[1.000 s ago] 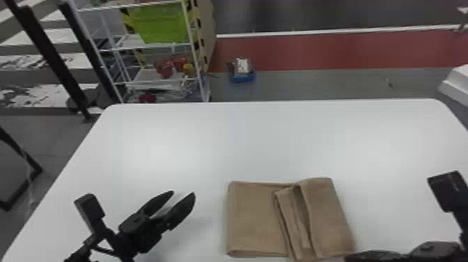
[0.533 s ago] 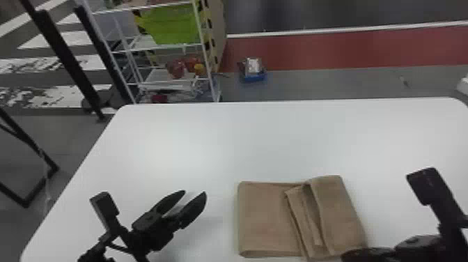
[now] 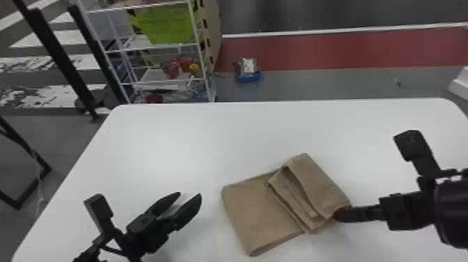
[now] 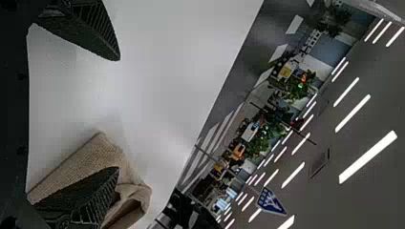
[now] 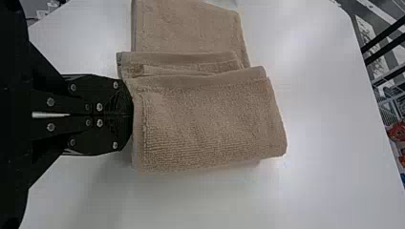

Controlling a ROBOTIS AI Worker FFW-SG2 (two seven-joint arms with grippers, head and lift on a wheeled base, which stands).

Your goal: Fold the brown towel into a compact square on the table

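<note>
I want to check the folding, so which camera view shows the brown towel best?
The head view, since nearly the whole outline of the brown towel is seen there. The right wrist view shows its folded layers closer, but cuts off one end. The left wrist view has part of it hidden behind a finger.

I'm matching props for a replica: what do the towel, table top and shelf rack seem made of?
Towel: matte cloth, probably cotton terry, from its nubbly, ribbed pile.
Table top: smooth white with a faint sheen, perhaps laminate or plastic.
Shelf rack: probably painted metal, judging by its thin white bars.
</note>
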